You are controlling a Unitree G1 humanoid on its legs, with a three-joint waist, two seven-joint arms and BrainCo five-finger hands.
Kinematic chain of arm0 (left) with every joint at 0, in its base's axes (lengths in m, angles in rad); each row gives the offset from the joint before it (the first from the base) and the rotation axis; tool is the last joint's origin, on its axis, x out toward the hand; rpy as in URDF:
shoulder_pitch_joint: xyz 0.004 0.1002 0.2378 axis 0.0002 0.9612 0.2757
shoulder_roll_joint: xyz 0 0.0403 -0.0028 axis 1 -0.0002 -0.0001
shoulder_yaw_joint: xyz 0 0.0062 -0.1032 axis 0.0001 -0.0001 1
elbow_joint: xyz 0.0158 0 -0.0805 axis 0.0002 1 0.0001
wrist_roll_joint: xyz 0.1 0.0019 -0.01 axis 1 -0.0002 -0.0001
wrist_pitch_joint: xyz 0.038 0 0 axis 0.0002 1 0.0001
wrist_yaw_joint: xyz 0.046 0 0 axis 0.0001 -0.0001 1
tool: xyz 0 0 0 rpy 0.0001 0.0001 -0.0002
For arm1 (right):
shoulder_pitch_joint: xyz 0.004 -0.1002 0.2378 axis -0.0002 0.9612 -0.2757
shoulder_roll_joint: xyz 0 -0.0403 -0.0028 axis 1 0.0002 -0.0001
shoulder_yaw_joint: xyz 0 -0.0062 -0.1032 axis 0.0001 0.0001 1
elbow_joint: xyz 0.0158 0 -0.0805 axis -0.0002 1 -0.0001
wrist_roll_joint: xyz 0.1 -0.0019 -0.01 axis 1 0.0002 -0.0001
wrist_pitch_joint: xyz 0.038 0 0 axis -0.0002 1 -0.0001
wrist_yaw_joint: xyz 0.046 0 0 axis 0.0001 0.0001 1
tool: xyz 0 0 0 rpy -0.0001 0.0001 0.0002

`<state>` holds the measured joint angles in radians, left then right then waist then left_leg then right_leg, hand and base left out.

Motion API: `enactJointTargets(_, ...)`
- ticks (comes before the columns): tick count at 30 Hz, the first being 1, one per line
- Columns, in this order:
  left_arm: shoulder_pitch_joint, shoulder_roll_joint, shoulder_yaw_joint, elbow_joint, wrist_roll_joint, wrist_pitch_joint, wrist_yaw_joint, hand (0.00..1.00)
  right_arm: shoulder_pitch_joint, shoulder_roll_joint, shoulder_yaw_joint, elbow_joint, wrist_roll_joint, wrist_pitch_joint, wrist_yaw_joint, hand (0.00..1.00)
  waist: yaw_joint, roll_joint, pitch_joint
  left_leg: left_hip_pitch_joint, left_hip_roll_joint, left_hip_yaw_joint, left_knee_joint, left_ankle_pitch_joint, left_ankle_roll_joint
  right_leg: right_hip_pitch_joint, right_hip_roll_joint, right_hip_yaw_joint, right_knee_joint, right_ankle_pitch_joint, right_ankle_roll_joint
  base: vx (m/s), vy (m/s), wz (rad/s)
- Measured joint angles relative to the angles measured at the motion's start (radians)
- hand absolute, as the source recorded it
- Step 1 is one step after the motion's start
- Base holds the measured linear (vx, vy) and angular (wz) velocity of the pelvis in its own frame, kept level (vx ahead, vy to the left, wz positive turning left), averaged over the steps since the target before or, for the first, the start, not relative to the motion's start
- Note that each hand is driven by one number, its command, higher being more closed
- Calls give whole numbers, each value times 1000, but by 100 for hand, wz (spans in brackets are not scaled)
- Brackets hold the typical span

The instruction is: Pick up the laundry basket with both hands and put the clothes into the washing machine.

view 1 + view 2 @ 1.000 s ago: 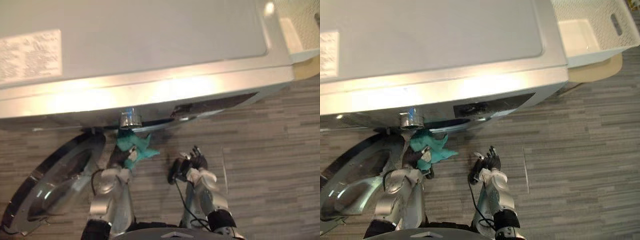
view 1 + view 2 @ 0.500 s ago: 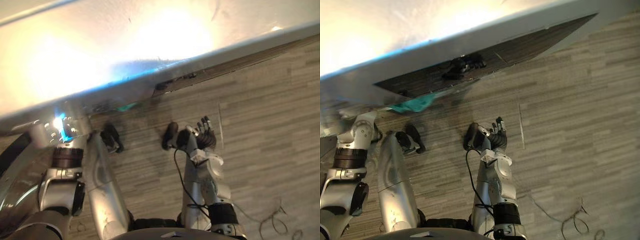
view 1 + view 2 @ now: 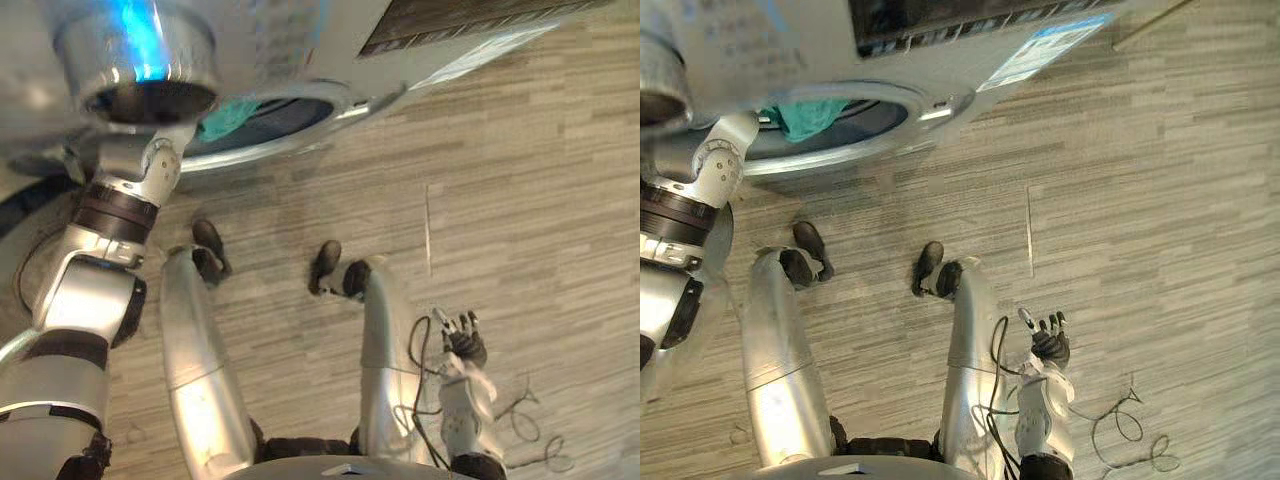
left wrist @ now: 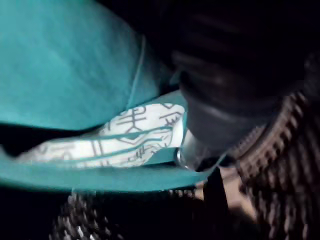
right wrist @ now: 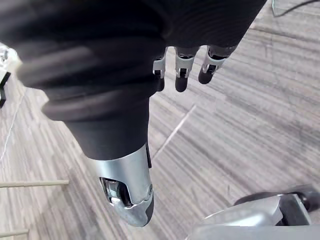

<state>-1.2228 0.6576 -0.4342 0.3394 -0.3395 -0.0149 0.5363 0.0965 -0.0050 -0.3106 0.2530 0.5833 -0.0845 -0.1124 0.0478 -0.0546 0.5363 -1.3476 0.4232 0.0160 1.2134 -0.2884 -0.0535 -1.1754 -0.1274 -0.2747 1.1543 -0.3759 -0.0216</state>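
Up at 11 o'clock, a crumpled teal cloth [image 3: 805, 115] sits in the silver washing machine's [image 3: 930, 110] round mouth. Whether the left hand [image 4: 272, 150] grips it, I cannot tell. At 5 o'clock, the right hand [image 3: 1049, 346] hangs slack-fingered and empty.

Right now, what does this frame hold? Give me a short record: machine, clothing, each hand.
washing machine: drum opening uncovered, facing the robot
teal cloth: lying in the drum opening
left hand: in the dark of the drum, close against the teal cloth; grip not readable
right hand: low by the robot's side above the floor, fingers relaxed, holding nothing
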Motion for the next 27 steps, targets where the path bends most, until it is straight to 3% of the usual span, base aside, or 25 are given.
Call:
enactJointTargets(1, -35, 35, -74, -5, 315, 66, 53, 100, 1, 10, 31, -2, 9, -28, 2, 0, -7, -1, 0, -22, -5, -10, 9, 3, 7, -8, -5, -10, -4, 22, 2, -40, 34, -8)
enactJointTargets(2, -44, 51, -115, -6, 395, 89, 64, 100, 0, 11, 41, -4, 8, -42, 2, 0, -10, -1, 0, -26, -8, -12, 9, 4, 12, -7, -6, -12, -8, 26, 3, -20, 32, 3)
enactJointTargets(3, -60, 70, -187, -6, 633, 138, 47, 100, 0, 3, 58, 0, 10, -67, 7, 0, -11, -2, -1, -27, -15, -11, 7, 6, 18, -3, -7, -13, -19, 37, 9, -6, 37, 6)
enactJointTargets(4, -63, 77, -214, -7, 717, 148, 30, 0, 0, -1, 64, 1, 10, -71, 11, 0, -13, -2, -1, -27, -17, -10, 5, 6, 21, 1, -7, -14, -25, 41, 12, 3, 33, 5)
enactJointTargets(5, -63, 76, -238, -12, 914, 152, -33, 0, 0, -1, 77, 1, 23, -92, 19, 0, -20, -3, -1, -27, -18, -4, 4, 7, 32, 8, -8, -15, -38, 51, 18, 5, 31, 2)
enactJointTargets(7, -62, 66, -224, 7, 1035, 141, -94, 0, 0, -1, 93, 1, 67, -114, 23, 0, -30, -6, -3, -22, -20, 12, -6, 10, 45, 8, -12, -13, -53, 64, 28, -7, 4, -2)
enactJointTargets(9, -44, -2, -102, 98, 1078, 147, -140, 0, 0, -1, 106, 2, 98, -123, 22, 0, -39, -9, -5, -5, -16, 30, -18, 13, 51, 14, -12, -4, -72, 79, 29, -40, -11, -11)
enactJointTargets(10, -43, -69, 38, 173, 1039, 173, -158, 0, 0, 1, 122, 4, 116, -128, 19, 0, -47, -10, -5, 10, -11, 39, -29, 13, 52, 23, -6, 1, -86, 87, 29, -52, -27, -14)
enactJointTargets(11, -43, -98, 112, 202, 1003, 188, -165, 0, 0, 5, 135, 6, 120, -127, 17, 0, -54, -14, -8, 18, -11, 44, -37, 14, 52, 26, -4, 4, -94, 92, 30, -63, -50, -19)
enactJointTargets(12, -43, -148, 242, 251, 916, 209, -172, 0, 0, 7, 150, 12, 120, -122, 15, 0, -63, -29, -17, 27, -6, 52, -52, 18, 43, 26, 0, 11, -110, 97, 31, -70, -67, -22)
enactJointTargets(14, -44, -188, 392, 328, 709, 199, -171, 0, 0, 30, 152, 17, 120, -101, 14, 0, -72, -50, -36, 29, 3, 54, -74, 26, 40, 26, 14, 6, -136, 109, 21, -63, -83, -20)
enactJointTargets(15, -51, -190, 478, 431, 435, 178, -172, 0, 0, 48, 149, 26, 121, -82, 1, 0, -82, -67, -46, 31, 7, 52, -96, 40, 35, 34, 14, -11, -155, 116, 12, -33, -74, -4)
enactJointTargets(16, -51, -192, 496, 461, 328, 170, -176, 0, 0, 48, 146, 31, 121, -77, -1, 0, -82, -67, -47, 31, 6, 48, -102, 44, 33, 38, 14, -18, -161, 118, 9, -25, -72, 2)
enactJointTargets(18, -49, -207, 546, 495, -47, 138, -203, 0, -2, 53, 137, 39, 120, -58, -6, 0, -79, -67, -47, 34, 3, 44, -118, 56, 30, 40, 12, -23, -164, 119, 6, -9, -72, 11)
enactJointTargets(19, -43, -214, 566, 501, -348, 87, -206, 0, -10, 54, 131, 39, 119, -43, -9, 0, -75, -67, -47, 34, 2, 38, -119, 64, 25, 43, 12, -29, -163, 122, 7, -1, -95, 10)
enactJointTargets(20, -41, -230, 589, 494, -569, 31, -209, 0, -21, 54, 132, 39, 116, -38, -18, 0, -74, -67, -47, 36, 2, 36, -119, 70, 29, 48, 13, -34, -162, 124, -3, 2, -57, 5)
enactJointTargets(23, -12, -295, 639, 446, -876, -79, -201, 0, -37, 54, 143, 28, 110, -39, -43, 0, -72, -68, -54, 47, 2, 26, -120, 70, 28, 64, 13, -41, -160, 119, -7, 10, -46, 5)
enactJointTargets(27, 99, -416, 770, 460, -965, -140, -188, 0, -42, 57, 180, -1, 78, -36, -43, 0, -69, -68, -69, 93, -4, 38, -142, 70, 22, 98, 11, -40, -167, 110, -6, 3, -62, 9)
